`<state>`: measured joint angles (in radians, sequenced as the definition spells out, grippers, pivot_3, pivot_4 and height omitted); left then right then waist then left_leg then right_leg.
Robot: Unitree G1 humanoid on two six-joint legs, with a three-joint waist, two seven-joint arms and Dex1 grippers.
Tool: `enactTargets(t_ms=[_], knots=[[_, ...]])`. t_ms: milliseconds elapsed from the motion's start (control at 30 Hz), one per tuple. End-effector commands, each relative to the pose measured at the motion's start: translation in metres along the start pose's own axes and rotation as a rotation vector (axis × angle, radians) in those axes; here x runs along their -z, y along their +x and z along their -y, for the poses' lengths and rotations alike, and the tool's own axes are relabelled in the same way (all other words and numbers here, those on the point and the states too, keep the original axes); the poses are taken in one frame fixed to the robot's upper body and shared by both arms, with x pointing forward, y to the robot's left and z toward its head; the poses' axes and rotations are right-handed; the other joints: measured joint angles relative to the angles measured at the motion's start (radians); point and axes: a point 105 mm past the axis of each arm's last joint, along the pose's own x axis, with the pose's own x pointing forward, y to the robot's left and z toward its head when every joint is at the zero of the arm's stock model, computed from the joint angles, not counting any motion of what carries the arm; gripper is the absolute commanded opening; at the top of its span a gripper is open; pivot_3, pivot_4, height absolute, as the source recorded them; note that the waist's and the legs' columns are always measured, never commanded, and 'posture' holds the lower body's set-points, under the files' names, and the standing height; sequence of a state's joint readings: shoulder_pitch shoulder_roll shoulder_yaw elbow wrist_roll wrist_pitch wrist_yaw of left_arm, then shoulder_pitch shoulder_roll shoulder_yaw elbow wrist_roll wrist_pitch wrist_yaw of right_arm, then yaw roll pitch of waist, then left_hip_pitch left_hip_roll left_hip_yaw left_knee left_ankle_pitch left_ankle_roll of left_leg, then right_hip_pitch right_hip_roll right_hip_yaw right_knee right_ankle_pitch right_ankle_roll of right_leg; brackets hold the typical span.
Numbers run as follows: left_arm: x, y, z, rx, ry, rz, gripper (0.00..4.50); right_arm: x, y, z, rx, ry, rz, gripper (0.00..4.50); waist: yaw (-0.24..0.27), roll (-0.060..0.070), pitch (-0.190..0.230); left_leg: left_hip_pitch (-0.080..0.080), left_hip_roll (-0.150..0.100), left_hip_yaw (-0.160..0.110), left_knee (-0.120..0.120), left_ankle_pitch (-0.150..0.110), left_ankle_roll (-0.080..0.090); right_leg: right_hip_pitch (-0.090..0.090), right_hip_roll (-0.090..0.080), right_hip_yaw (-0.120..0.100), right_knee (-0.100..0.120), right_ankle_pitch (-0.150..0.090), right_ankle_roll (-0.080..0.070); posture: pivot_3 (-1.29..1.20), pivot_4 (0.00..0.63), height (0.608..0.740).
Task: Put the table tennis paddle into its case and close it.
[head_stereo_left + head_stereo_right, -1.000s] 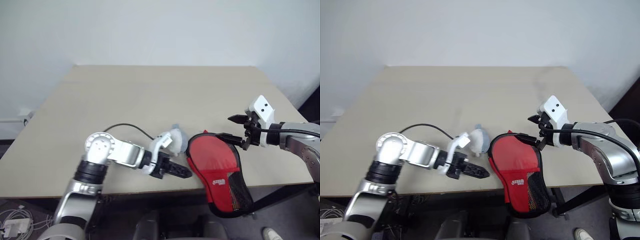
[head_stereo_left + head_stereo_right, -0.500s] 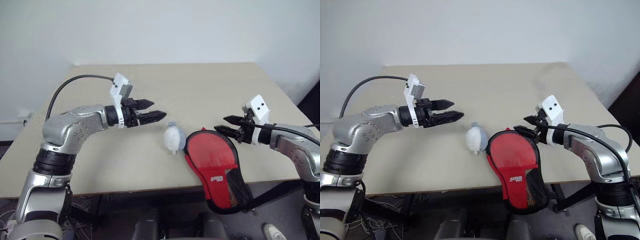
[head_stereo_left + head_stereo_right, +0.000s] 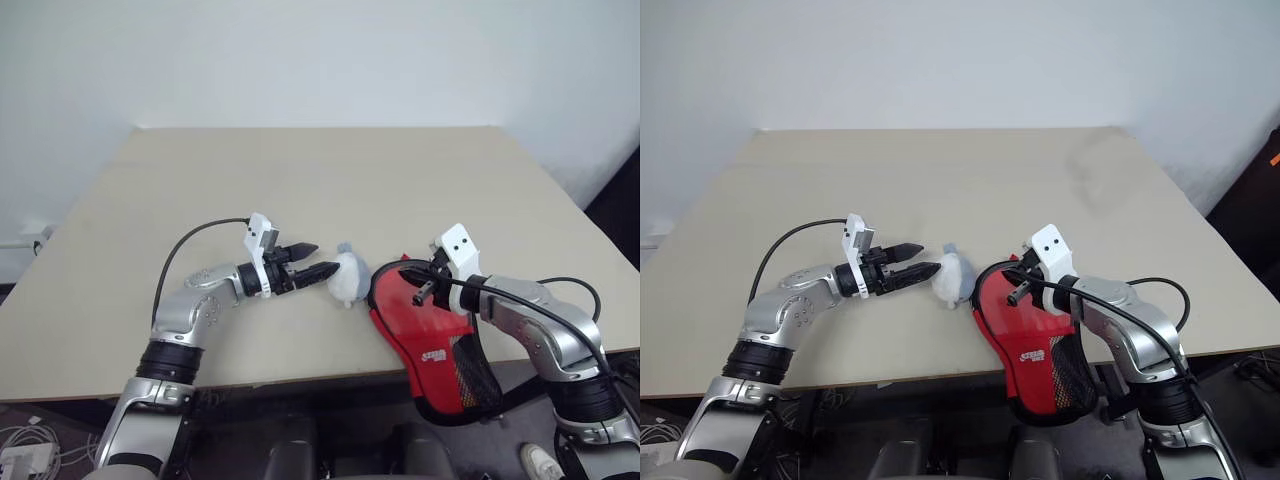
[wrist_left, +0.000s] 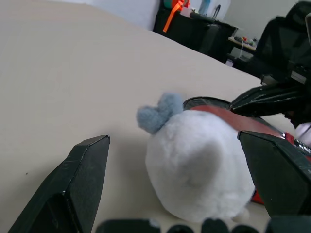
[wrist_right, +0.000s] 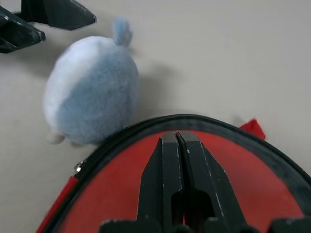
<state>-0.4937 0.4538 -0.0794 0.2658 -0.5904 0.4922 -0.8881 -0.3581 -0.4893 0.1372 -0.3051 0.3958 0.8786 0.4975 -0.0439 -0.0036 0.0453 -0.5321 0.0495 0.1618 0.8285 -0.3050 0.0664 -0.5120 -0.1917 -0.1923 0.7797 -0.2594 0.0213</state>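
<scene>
A: Right gripper [image 5: 178, 145] open a second ago, above the round end of the case [image 3: 432, 325]; now lowered onto it, jaws pressed flat together over the red fabric. Nothing visibly pinched between them, though.

B: Left gripper [image 3: 312, 262]?

A: Swung up high half a second back, now down low over the worktop [image 3: 300, 180], jaws wide, tips just beside the white fluffy ball [image 3: 347, 277]. Ball between the two fingers in the left wrist view, not yet squeezed.

B: Meaning for the task?

A: Probably clearing the ball away from the case rim, since ball and black edging touch. Right side likely pinning the case flat meanwhile. A judgement only.

B: Case position and heading?

A: On the near right part of the worktop, unmoved over the last second. Long axis running from the round end, farther in and beside the ball, to the narrow handle end with the mesh pocket [image 3: 478, 380], hanging past the front edge. Slightly slanted toward the robot's right at the near end.

B: Paddle?

A: Cannot tell; likely inside already, yet no handle or rubber face visible. Zip state along the edging unclear too.
</scene>
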Motion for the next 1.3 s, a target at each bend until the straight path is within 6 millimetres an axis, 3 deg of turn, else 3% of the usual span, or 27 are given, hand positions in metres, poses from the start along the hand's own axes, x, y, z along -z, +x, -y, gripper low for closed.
enactTargets(t_ms=[33,433,800,1200,1300], knots=[[-0.015,0.003,0.002,0.023,0.051,0.037,4.50,0.002,0.000,0.003,0.020,-0.009,0.018,0.02,0.000,0.000,0.000,0.000,0.000,0.000,0.000,0.000,0.000,0.000,0.000,0.000,0.000,0.000,0.000,0.00,0.000,0.654],[0.008,0.016,0.013,0.085,-0.015,-0.009,4.50,0.044,-0.006,-0.002,0.004,0.066,-0.078,0.02,-0.002,-0.001,-0.001,0.003,0.001,0.002,0.000,0.000,0.001,0.002,0.001,0.001,0.000,0.000,0.000,0.00,0.000,0.654],[0.028,0.027,0.025,0.111,-0.055,-0.041,4.50,0.048,-0.003,-0.003,0.015,0.097,-0.086,0.02,-0.001,-0.002,-0.001,0.012,0.001,0.001,0.000,0.000,0.001,0.008,0.001,0.002,0.000,0.000,0.000,0.00,0.000,0.654],[0.030,0.029,0.021,0.085,-0.097,-0.031,4.50,0.049,0.001,-0.005,0.009,0.107,-0.081,0.02,0.001,-0.002,-0.001,0.015,0.001,0.000,0.000,-0.001,0.003,0.013,0.001,0.001,-0.001,-0.001,-0.001,0.00,0.000,0.654],[0.027,0.030,0.022,0.087,-0.100,-0.026,3.56,0.050,0.004,-0.004,0.016,0.115,-0.067,0.00,0.001,-0.002,-0.002,0.016,0.001,0.000,0.000,-0.001,0.003,0.013,0.001,0.001,-0.001,-0.001,-0.001,0.00,0.000,0.654]])
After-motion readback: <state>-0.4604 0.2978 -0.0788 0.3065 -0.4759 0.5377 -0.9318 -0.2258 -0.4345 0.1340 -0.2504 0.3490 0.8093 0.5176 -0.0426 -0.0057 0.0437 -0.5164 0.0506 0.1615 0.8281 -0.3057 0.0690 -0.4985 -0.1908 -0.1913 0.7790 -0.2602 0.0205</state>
